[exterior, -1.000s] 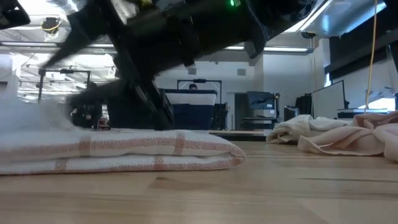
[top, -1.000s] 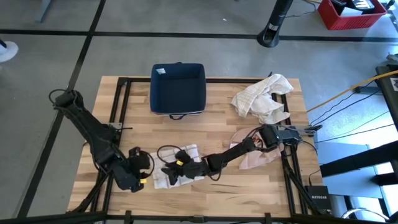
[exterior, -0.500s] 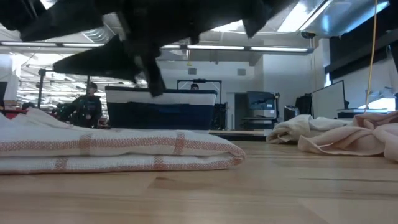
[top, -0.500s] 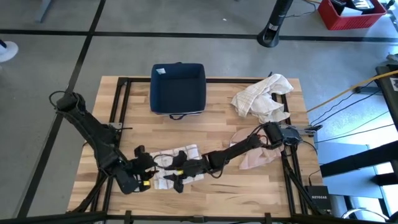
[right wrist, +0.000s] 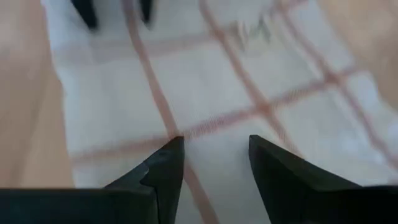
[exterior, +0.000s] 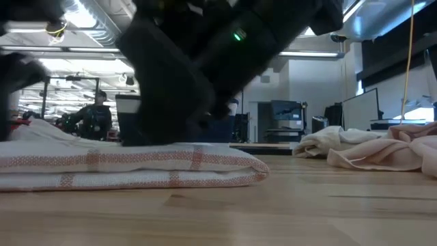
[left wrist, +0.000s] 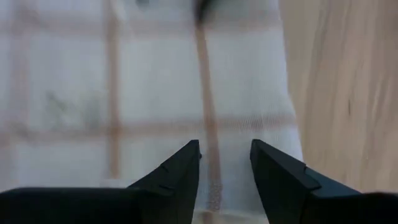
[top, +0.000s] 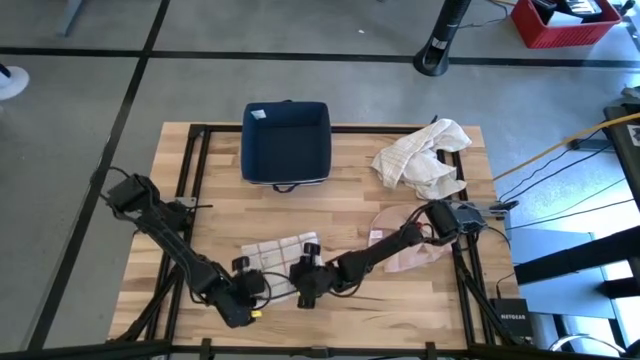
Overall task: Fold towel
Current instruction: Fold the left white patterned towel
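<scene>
Two dark claws, low in the frame of the high view, near the table's (top: 400, 300) bottom edge. Left gripper (top: 250, 292) just below the lower left corner of the folded checked towel (top: 280, 254), fingers parted, holding nothing. Right gripper (top: 305, 283) at the towel's lower right corner, fingers parted too, nothing between them. Towel flat, just below the middle of the frame. Blue bin (top: 286, 142) above it, near the top edge. Crumpled white cloth (top: 422, 156) at upper right, pink cloth (top: 410, 252) at right.
</scene>
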{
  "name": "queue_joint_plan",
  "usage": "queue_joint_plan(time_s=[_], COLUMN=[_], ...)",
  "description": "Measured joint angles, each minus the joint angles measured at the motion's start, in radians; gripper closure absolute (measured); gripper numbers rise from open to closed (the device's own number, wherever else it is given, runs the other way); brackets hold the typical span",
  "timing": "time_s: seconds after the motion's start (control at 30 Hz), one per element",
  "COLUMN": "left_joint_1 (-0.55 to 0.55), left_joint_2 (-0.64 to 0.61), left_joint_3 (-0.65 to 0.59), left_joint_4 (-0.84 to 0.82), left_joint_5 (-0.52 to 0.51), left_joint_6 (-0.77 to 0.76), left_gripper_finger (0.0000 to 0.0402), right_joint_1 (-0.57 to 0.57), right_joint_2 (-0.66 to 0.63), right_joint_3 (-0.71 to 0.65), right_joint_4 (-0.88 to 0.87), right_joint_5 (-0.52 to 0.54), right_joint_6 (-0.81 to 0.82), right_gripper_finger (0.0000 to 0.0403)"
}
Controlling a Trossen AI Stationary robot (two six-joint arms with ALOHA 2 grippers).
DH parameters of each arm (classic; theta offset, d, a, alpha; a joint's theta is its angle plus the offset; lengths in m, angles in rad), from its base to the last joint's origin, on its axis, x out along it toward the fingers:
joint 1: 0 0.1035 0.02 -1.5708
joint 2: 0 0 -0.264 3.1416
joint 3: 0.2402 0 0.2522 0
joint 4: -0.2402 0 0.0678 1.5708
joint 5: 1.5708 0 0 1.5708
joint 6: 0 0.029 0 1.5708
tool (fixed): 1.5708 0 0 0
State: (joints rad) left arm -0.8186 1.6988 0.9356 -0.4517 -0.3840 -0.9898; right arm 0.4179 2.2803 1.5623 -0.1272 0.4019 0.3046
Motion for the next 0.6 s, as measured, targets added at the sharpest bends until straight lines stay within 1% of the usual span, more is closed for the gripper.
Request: queue_joint_plan(time_s=[0.07,0.1,0.23,0.37,0.5,0.6], left_joint_1=[-0.011,-0.018,-0.026,0.001,0.032,0.06], left_joint_2=[0.004,0.004,-0.005,-0.074,-0.151,-0.167], left_joint_3=[0.0,0.0,0.0,0.0,0.001,0.002], left_joint_4=[-0.023,-0.022,-0.022,-0.016,-0.001,-0.006], left_joint_5=[0.055,0.066,0.073,0.072,-0.009,-0.096], left_joint_6=[-0.049,-0.066,-0.084,-0.072,-0.025,0.027], left_gripper_finger=[0.0265,0.0265,0.0265,0.0265,0.0265,0.0265], right_joint_1=[0.002,0.001,-0.007,-0.011,-0.004,0.012], right_joint_2=[0.0,0.0,0.0,-0.022,-0.117,-0.165], right_joint_3=[0.0,0.0,0.0,0.017,0.025,0.02], right_joint_4=[-0.022,-0.026,-0.024,-0.048,-0.113,-0.199], right_joint_5=[0.002,0.004,0.005,-0.014,-0.042,-0.051], right_joint_6=[0.0,-0.001,-0.023,-0.05,-0.052,-0.038], right_gripper_finger=[0.0221,0.0221,0.0221,0.0221,0.0221,0.0221])
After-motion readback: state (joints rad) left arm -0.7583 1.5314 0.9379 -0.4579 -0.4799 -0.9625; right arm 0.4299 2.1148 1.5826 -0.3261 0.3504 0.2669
